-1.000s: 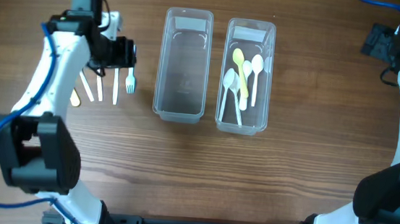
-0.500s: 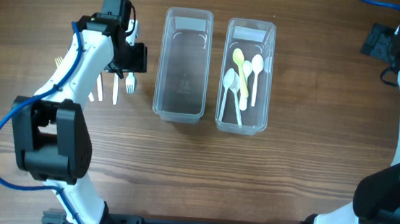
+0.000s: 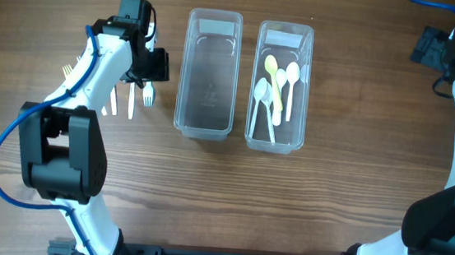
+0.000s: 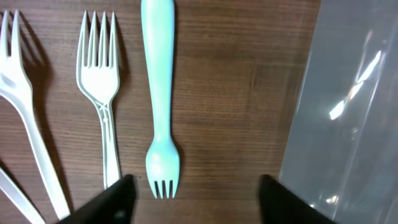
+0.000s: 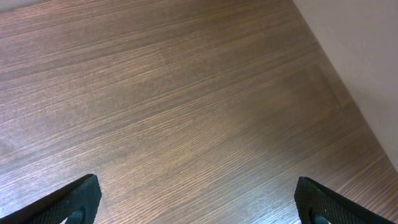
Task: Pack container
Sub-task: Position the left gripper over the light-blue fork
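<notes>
Toward the upper left of the overhead view, the left arm reaches in over a row of plastic cutlery on the wooden surface [image 3: 328, 202]. Its wrist camera shows the left claw [image 4: 199, 199] open, its two dark fingers [image 4: 121, 198] at the bottom corners of that picture. The pale blue fork [image 4: 158, 93] lies between them, tines pointing down the frame, and neither finger touches it. Just to the left of it lies a white fork [image 4: 99, 74], tines pointing up the frame, and another white fork [image 4: 18, 93] sits at the left edge. The clear wall of the empty tub [image 4: 348, 93] fills the right side of that picture, near the blue fork but apart from it.

From above, the empty tub sits in the upper middle of the frame. Right beside it on the right is a second tub [image 3: 293, 135], which holds a yellow-green spoon [image 3: 274, 70] among several white spoons [image 3: 292, 75] (they overlap, so I won't try to count them).

The right arm is up in the far upper right corner, well away from both tubs. The right claw [image 5: 202, 199] is spread wide over bare wood and holds nothing.
</notes>
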{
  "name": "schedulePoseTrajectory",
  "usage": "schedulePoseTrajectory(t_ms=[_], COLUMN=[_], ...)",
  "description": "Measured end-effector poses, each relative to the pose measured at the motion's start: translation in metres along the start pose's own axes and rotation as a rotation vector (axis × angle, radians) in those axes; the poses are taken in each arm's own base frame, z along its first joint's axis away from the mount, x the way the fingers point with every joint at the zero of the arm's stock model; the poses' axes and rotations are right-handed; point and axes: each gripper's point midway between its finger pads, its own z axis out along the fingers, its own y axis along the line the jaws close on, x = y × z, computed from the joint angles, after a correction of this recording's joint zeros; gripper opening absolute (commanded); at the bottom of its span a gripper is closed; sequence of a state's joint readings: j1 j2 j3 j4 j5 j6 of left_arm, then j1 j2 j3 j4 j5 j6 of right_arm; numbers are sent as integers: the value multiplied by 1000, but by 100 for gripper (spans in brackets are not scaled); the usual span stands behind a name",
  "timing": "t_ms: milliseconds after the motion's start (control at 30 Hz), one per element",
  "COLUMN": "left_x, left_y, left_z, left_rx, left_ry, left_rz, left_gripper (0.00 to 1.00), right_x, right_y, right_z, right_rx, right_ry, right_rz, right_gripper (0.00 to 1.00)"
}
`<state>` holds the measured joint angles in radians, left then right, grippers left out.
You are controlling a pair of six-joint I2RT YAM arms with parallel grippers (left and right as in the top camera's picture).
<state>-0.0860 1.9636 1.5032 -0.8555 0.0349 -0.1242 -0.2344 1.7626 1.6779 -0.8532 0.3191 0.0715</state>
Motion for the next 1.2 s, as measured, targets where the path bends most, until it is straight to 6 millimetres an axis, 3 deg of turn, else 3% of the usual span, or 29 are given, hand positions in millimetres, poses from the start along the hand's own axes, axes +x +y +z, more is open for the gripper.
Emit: schedulePoseTrajectory(t_ms=[67,300,367,433,500,533,633,800,1000,1200], left_x=[-3,-6,-6,-7,-7,-7,-7,-5,-6,-8], left_y=[-1,-1,-1,-1,-1,-1,-1,2,5,18], left_z=[0,0,0,0,0,0,0,1,0,0], left_rx=[3,5,5,6,6,6,6,-8,-29,-100], left_ry=[-11,-25,-25,-28,-31,-31,-31,-23,-26,-42], left_rz=[-6,-9,-9,-7,-10,-14,-10,-16,-19,-56], left_gripper=[64,57,83,99,99,95,71,50,38,37], right_x=[0,0,0,0,0,0,0,0,0,0], right_y=[0,0,0,0,0,0,0,0,0,0], right_z=[0,0,0,0,0,0,0,0,0,0], right_rx=[0,0,0,0,0,0,0,0,0,0], right_ry=[0,0,0,0,0,0,0,0,0,0], right_rz=[0,0,0,0,0,0,0,0,0,0], right_gripper=[100,100,100,100,100,100,100,100,100,100])
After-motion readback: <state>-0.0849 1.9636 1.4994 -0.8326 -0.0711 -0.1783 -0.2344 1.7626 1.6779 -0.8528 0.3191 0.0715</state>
